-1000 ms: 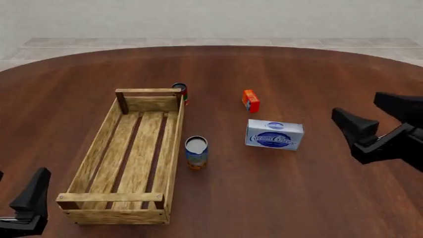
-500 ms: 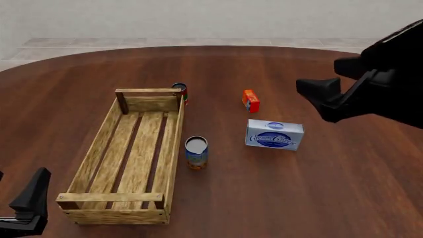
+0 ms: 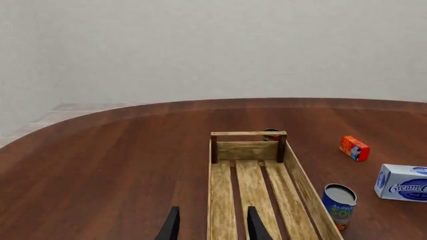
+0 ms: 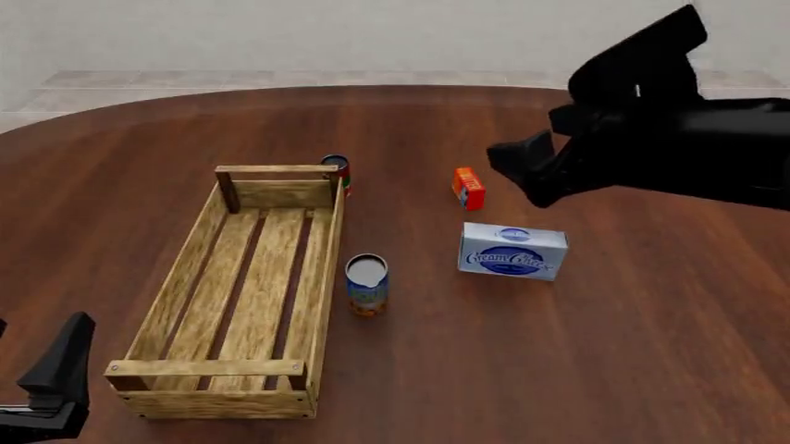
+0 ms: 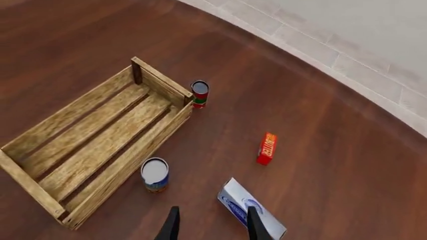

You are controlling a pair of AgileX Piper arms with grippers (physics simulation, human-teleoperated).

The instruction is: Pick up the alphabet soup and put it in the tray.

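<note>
Front view is showing the alphabet soup (image 4: 366,284) standing upright on the tabletop (image 4: 593,351), just beside the long right side of the tray (image 4: 240,296) and outside it. The right gripper (image 4: 534,169) is hanging high, beyond the can and off to its right, with its jaws standing apart around nothing. The left gripper (image 4: 55,379) is waiting by the tray's near left corner with jaws also apart, so I judge the right arm better placed to descend on the can's vertical axis.
</note>
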